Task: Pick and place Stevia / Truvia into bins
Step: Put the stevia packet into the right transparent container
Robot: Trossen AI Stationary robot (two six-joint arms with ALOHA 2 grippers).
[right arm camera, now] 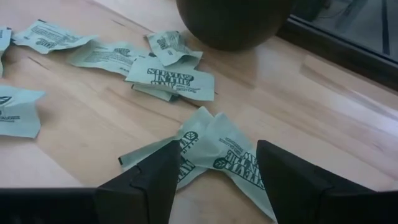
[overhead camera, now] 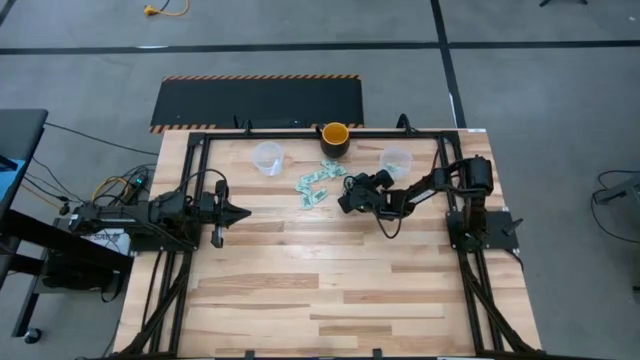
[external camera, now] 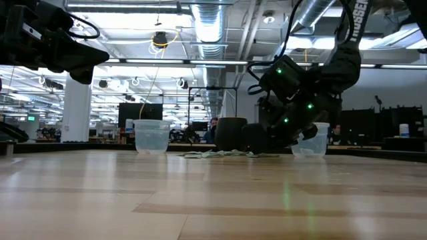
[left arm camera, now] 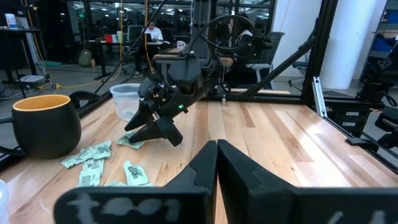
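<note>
Several light green and white Stevia sachets point(overhead camera: 318, 186) lie flat in a loose scatter on the table, in front of the yellow-orange cup point(overhead camera: 335, 136). Two clear bins stand upright, one left of that cup point(overhead camera: 267, 157) and one right of it point(overhead camera: 397, 160). My right gripper point(right arm camera: 217, 171) is open and low at the right end of the scatter. Its fingers stand on either side of two overlapping crumpled sachets point(right arm camera: 217, 146). My left gripper point(left arm camera: 216, 152) is shut and waits above the table's left side point(overhead camera: 235, 212), away from the sachets. My right gripper comes down slanting from the table's right, with one finger point(right arm camera: 158, 171) on each side of the two overlapping sachets point(right arm camera: 205, 134), which lie on the table. I cannot tell whether the fingertips touch the paper.
The yellow-orange cup with a dark outside point(right arm camera: 233, 25) stands just beyond the sachets by the far edge. More sachets point(right arm camera: 171, 78) lie between it and my right gripper. Bare wood fills the near half of the table point(overhead camera: 330, 290). Black frame rails run along both sides.
</note>
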